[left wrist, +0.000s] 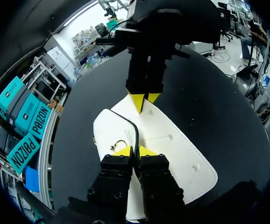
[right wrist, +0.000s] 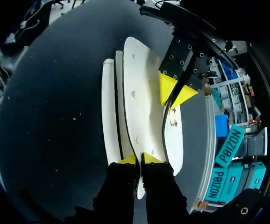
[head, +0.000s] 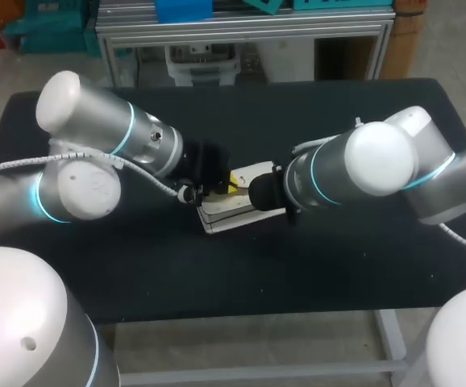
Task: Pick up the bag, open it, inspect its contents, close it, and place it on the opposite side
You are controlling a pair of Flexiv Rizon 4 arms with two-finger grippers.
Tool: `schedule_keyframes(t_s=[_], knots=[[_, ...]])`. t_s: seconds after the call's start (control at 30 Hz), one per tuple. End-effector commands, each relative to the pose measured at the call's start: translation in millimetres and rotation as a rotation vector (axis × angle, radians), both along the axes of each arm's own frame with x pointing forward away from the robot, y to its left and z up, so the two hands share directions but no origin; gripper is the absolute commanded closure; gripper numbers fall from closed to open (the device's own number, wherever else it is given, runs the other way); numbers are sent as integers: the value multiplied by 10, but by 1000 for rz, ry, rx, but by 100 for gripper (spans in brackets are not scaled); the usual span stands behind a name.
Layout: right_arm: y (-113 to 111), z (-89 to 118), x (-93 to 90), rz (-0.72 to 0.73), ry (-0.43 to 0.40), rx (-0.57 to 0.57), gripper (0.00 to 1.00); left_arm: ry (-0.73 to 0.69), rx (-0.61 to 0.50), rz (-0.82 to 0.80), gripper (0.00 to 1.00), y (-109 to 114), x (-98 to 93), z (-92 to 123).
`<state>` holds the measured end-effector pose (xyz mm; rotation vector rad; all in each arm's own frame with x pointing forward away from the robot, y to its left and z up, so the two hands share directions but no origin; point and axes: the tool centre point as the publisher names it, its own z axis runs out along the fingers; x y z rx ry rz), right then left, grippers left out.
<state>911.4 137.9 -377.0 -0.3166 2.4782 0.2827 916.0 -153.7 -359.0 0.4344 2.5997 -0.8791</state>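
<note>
— How many things are there to count?
— One white bag [head: 231, 211], one dark surface [head: 338, 266], two arms, two pincers.
— Where is the bag?
— Between the two pincers, which face each other tip to tip across it. It stretches ahead of each pincer towards the other. I cannot tell whether it rests on the surface or is raised a little.
— How does the left arm [head: 96, 137] stand?
— It comes in low and slanted. The left pincer [left wrist: 135, 150] is narrow, its yellow tips almost together, nipping the bag's near edge where a thin black trim [left wrist: 135, 129] runs in between them.
— And the right arm [head: 362, 173]?
— It slants down, pointing at the left one. The right pincer [right wrist: 138, 159] is narrow too, its tips pinched on the opposite edge, with the bag's white layers fanning out ahead of it.
— Do the pincers touch?
— No, the bag's width lies between them.
</note>
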Motion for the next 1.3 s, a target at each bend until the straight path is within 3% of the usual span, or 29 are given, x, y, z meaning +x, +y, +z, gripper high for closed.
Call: schedule_keyframes(t_s=[0.03, 0.13, 0.23, 0.27, 0.3, 0.33, 0.43, 0.67, 0.77, 0.9, 0.97, 1.07, 1.2, 1.27, 1.3], knots=[[-6, -31, 11, -14, -116, 40, 100, 71, 26, -35, 100, 12, 5, -125], [-6, -31, 11, -14, -116, 40, 100, 98, 36, -20, 100, 22, 48, -200], [-6, -31, 11, -14, -116, 40, 100, 90, 17, -4, 100, 61, 75, -135], [-6, -31, 11, -14, -116, 40, 100, 87, 3, -1, 90, 80, 81, -86], [-6, -31, 11, -14, -116, 40, 100, 83, -10, -2, 71, 98, 86, -38], [-6, -31, 11, -14, -116, 40, 100, 76, -18, 1, 60, 110, 85, 1], [-6, -31, 11, -14, -116, 40, 100, 68, -50, 6, 39, 162, 103, 127], [-6, -31, 11, -14, -116, 40, 100, 78, -110, -7, 37, 230, 107, 318], [-6, -31, 11, -14, -116, 40, 100, 96, -139, -17, 42, 252, 123, 360], [-6, -31, 11, -14, -116, 40, 100, 142, -201, -6, 38, 312, 194, 450], [-6, -31, 11, -14, -116, 40, 100, 131, -199, 17, 31, 328, 216, 479], [-6, -31, 11, -14, -116, 40, 100, 135, -200, 35, 3, 331, 236, 506], [8, -14, -11, 1, -126, 44, 100, 141, -195, 49, 0, 323, 248, 516], [11, -15, -33, 4, -128, 46, 27, 144, -194, 51, 0, 320, 252, 519], [12, -17, -44, 6, -128, 47, 0, 144, -193, 53, 0, 318, 253, 521]])
